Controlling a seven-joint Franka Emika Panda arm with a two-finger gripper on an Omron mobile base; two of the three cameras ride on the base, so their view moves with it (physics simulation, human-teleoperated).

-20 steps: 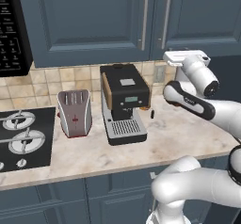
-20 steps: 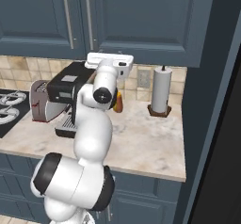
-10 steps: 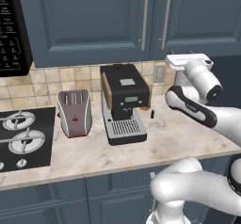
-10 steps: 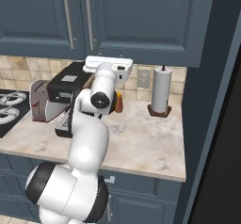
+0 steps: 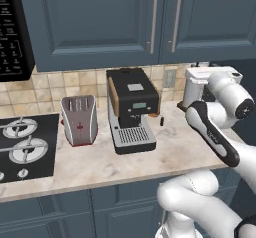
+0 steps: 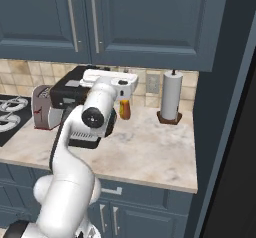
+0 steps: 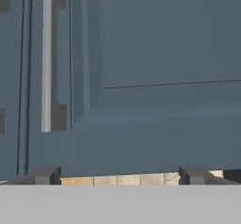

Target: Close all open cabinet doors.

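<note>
Beige speckled stone counter (image 5: 100, 167) runs under a tan tiled backsplash in the left base view, with two flat dark slate-blue upper cabinet doors (image 5: 95, 22) above it, each with a recessed centre panel, lying flush with slim silver bar handles (image 5: 153, 19) side by side at their meeting edges. On the counter stand a red and silver toaster (image 5: 79, 119) and, beside it, a black and steel espresso machine (image 5: 131, 109); a black gas hob (image 5: 22, 144) lies at the left and a glossy black microwave (image 5: 12, 32) hangs above it. The white arm's hand (image 5: 210, 77) sits at the right, just below the right-hand door. From the right base view, the same slate-blue doors (image 6: 150, 17) fill the top, shut against their frame; the white hand (image 6: 112, 82) is raised in front of the espresso machine (image 6: 70, 89), an orange-brown bottle (image 6: 125, 109) stands just behind it, and a white paper-towel roll on a dark stand (image 6: 171, 98) stands near the tall dark side panel. Looking along the hand, the gripper (image 7: 120, 176) has its two dark fingertips (image 7: 47, 175) set wide apart, nothing between them, facing the lower frame of a door (image 7: 160, 53) with a silver handle (image 7: 46, 58) at the left and tile below.
</note>
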